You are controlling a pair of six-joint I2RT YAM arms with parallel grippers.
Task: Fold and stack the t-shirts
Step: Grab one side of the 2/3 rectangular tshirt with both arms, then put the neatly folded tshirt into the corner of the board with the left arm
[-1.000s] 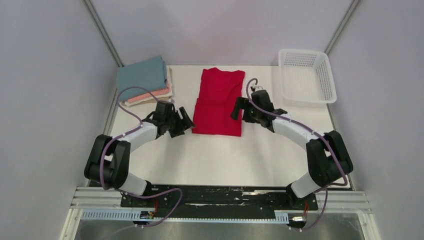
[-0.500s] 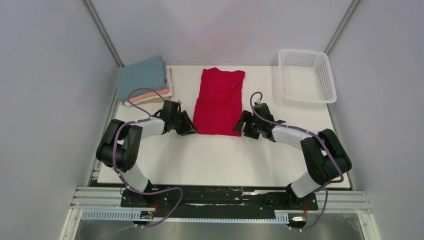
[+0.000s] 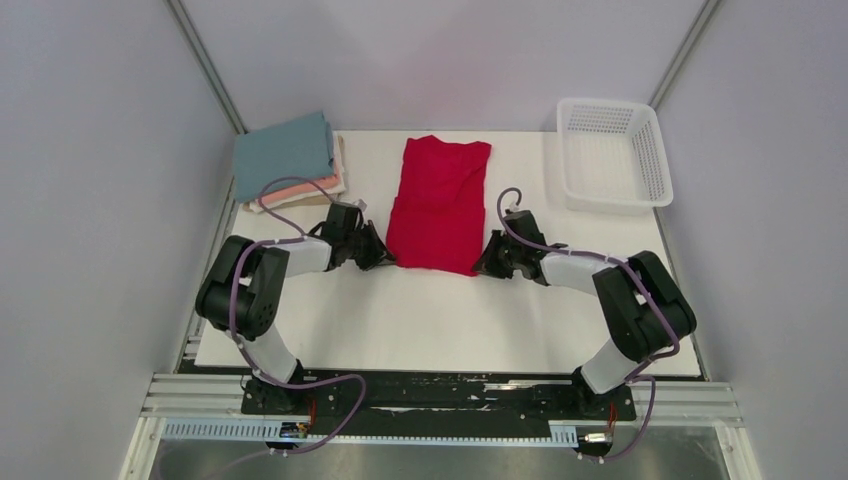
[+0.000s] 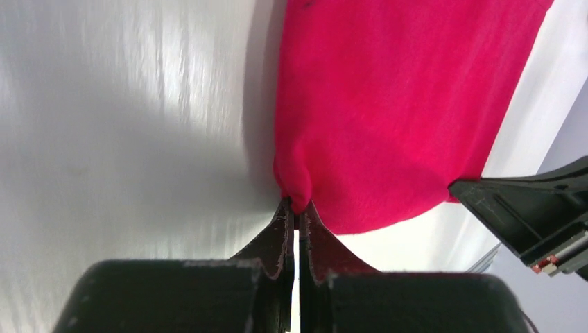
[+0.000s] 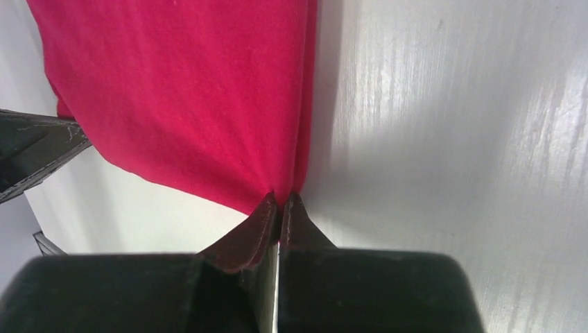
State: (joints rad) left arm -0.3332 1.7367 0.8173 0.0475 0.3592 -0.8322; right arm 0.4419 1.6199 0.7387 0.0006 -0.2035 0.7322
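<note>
I have the left gripper (image 4: 297, 207) and right gripper (image 5: 279, 202) each pinching a near hem corner of the crimson t-shirt (image 3: 438, 205), which lies flat mid-way across the table (image 3: 420, 320) (light, limp cloth, likely to sag between the corners).

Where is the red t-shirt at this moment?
Top view: the red t-shirt lies far-centre on the table, between the folded shirt stack at left and the white mesh basket at right, near corners pinched by the left gripper and right gripper.

Swung down and nearer, from the flanks of the bright crimson-red cloth t-shirt (image 3: 438, 205) to its near hem corners; black two-finger left gripper (image 4: 297, 207) and right gripper (image 5: 279, 200) now pinching cloth there.
</note>
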